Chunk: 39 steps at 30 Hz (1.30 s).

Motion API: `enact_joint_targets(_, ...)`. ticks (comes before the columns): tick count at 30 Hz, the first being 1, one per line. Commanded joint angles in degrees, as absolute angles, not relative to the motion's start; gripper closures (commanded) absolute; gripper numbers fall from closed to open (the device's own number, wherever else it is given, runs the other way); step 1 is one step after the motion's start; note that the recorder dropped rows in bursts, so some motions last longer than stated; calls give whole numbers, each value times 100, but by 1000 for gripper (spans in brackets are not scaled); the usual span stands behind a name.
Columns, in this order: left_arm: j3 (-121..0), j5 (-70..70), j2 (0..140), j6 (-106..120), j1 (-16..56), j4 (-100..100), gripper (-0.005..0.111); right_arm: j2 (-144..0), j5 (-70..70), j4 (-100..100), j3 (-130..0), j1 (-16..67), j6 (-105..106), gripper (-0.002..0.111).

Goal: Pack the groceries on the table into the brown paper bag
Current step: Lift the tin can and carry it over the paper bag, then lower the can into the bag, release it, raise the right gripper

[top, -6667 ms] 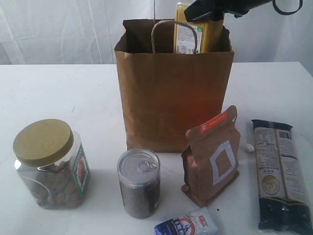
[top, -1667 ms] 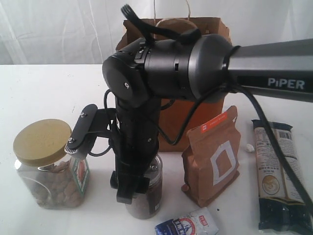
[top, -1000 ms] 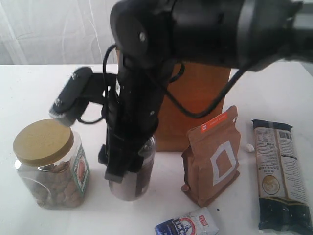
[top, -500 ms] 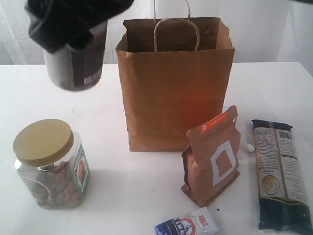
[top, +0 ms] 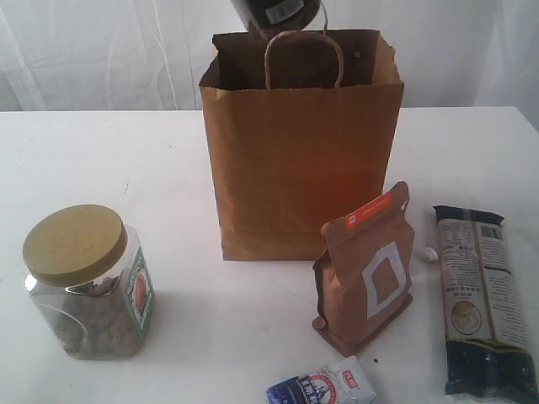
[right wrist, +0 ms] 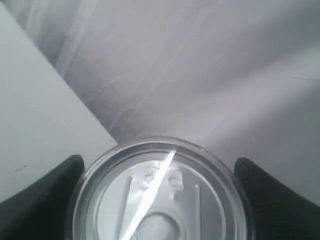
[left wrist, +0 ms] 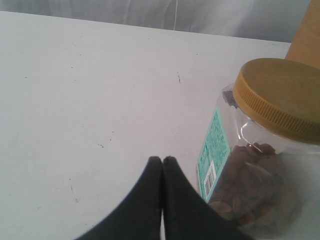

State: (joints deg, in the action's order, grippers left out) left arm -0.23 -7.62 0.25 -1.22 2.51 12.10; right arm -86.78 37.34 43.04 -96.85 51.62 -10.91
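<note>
The brown paper bag (top: 299, 160) stands upright and open at the middle of the table (top: 101, 160). The dark pull-tab can (top: 276, 12) hangs just above the bag's mouth, cut off by the top edge of the exterior view. My right gripper (right wrist: 159, 167) is shut on it, a dark finger (right wrist: 47, 200) on each side of the can's lid (right wrist: 150, 210). My left gripper (left wrist: 162, 161) is shut and empty, just beside the clear jar with tan lid (left wrist: 260, 145). That jar (top: 84, 282) stands at the front left of the table.
A brown window pouch (top: 365, 269) stands in front of the bag to the right. A long dark packet (top: 482, 299) lies at the far right. A small blue-white packet (top: 324, 387) lies at the front edge. A tiny white bit (top: 429, 252) rests between pouch and packet.
The right arm closed on the can in front of the bag, lifted it up and left, and has now carried it right, over the bag's mouth. The arm itself has left the exterior view.
</note>
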Motion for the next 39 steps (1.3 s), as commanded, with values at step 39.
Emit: enact_joint_targets(39, 0, -754, 0, -129, 263, 1231, 107, -10134, 2492, 4480, -9743, 3930, -4419, 83)
